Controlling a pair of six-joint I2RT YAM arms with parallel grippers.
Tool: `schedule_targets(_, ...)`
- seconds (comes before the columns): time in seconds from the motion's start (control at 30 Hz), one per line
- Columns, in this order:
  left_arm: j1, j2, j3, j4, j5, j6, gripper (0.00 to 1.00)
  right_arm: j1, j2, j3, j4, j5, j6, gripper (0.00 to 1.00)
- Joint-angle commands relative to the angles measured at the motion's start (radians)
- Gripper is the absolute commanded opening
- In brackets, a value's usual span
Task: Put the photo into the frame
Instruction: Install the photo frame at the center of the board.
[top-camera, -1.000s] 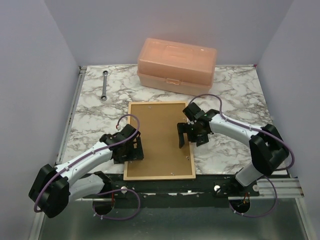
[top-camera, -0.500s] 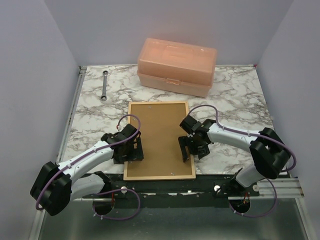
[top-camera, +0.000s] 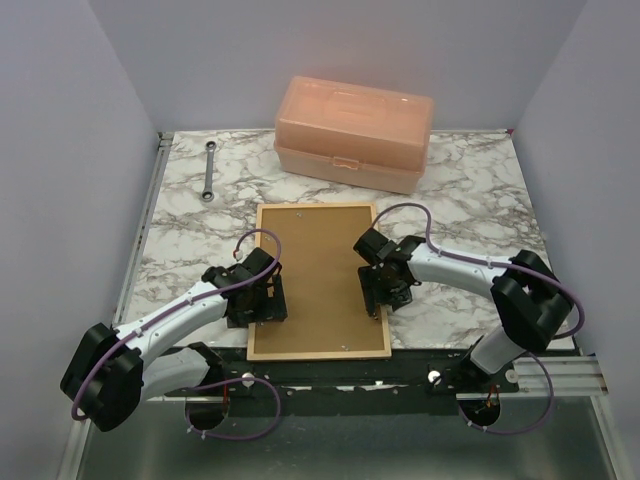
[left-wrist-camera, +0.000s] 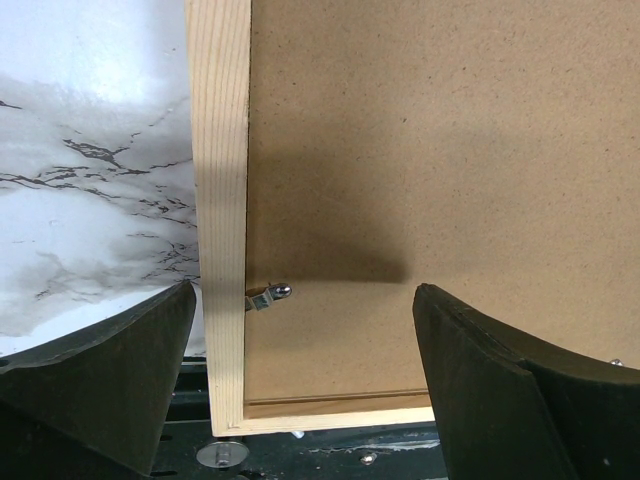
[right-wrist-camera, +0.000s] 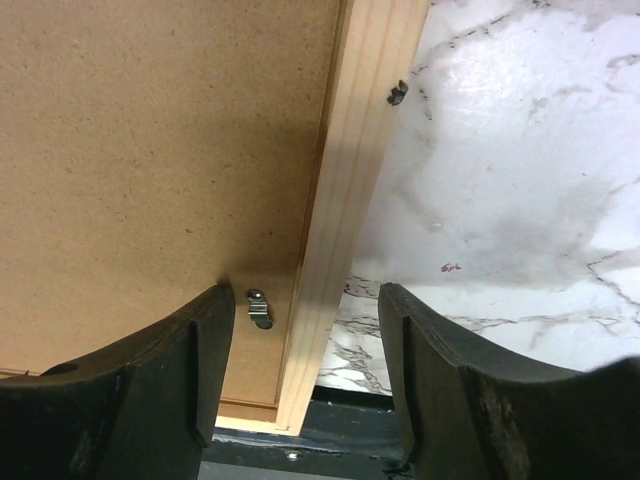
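The left jaw is wide open, the right partly open and closing. The frame (top-camera: 320, 353) lies face down, lower middle of the tabletop (top-camera: 455, 190), left gripper (top-camera: 262, 300) over its left edge, right gripper (top-camera: 377, 292) over its right.

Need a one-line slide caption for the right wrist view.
Open right pincer straddles the right rail of the frame, a metal clip on the backing panel between its fingers.

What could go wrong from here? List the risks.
1. The tab by the left gripper is tiny against its broad fingers; they may slip off it.
2. The frame lies at the table's near edge; a push could slide it off.
3. No photo shows; the backing may hide it.
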Motion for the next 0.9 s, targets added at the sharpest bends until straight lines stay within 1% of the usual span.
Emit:
schedule_targets(0.0, 0.006, -0.005, -0.004, -0.002, -0.014, 0.009, 0.91, 0.006, 0.024, 0.001, 0.002, 0.046, -0.007, 0.64)
schedule_targets(0.03, 0.006, -0.006, -0.004, -0.001, -0.013, 0.010, 0.91, 0.007, 0.022, -0.004, 0.001, 0.044, -0.010, 0.63)
schedule_targets(0.07, 0.006, -0.007, -0.004, 0.000, -0.012, 0.010, 0.92, 0.007, 0.018, -0.008, -0.003, 0.041, -0.013, 0.59)
schedule_targets(0.13, 0.005, -0.010, 0.000, 0.002, -0.009, 0.010, 0.91, 0.008, 0.012, -0.015, -0.008, 0.044, -0.014, 0.49)
schedule_targets(0.17, 0.005, -0.010, 0.000, 0.004, -0.006, 0.008, 0.91, 0.008, 0.009, -0.016, -0.016, 0.054, -0.013, 0.42)
schedule_targets(0.2, 0.006, -0.009, 0.000, 0.007, -0.004, 0.008, 0.92, 0.008, 0.007, -0.014, -0.027, 0.076, -0.007, 0.34)
schedule_targets(0.23, 0.006, -0.009, 0.001, 0.011, -0.001, 0.008, 0.92, 0.009, 0.007, -0.012, -0.041, 0.097, -0.002, 0.24)
schedule_targets(0.3, 0.006, -0.008, 0.002, 0.020, 0.005, 0.009, 0.92, 0.011, 0.002, -0.007, -0.056, 0.136, 0.004, 0.16)
schedule_targets(0.33, 0.005, -0.004, 0.003, 0.027, 0.008, 0.013, 0.92, 0.011, 0.001, -0.006, -0.059, 0.145, 0.006, 0.13)
schedule_targets(0.47, 0.005, 0.005, 0.014, 0.060, 0.037, 0.036, 0.92, 0.012, -0.009, -0.001, -0.075, 0.168, 0.019, 0.08)
schedule_targets(0.53, 0.005, 0.010, 0.017, 0.086, 0.062, 0.043, 0.91, 0.013, -0.028, -0.013, -0.080, 0.174, 0.032, 0.07)
schedule_targets(0.63, -0.005, 0.020, 0.011, 0.150, 0.141, 0.039, 0.89, 0.011, -0.078, -0.040, -0.098, 0.209, 0.066, 0.07)
schedule_targets(0.7, -0.028, 0.029, 0.010, 0.184, 0.165, 0.023, 0.88, 0.011, -0.109, -0.038, -0.112, 0.217, 0.085, 0.08)
schedule_targets(0.87, -0.105, 0.047, 0.029, 0.183, 0.150, -0.032, 0.87, 0.009, -0.156, -0.044, -0.128, 0.173, 0.126, 0.08)
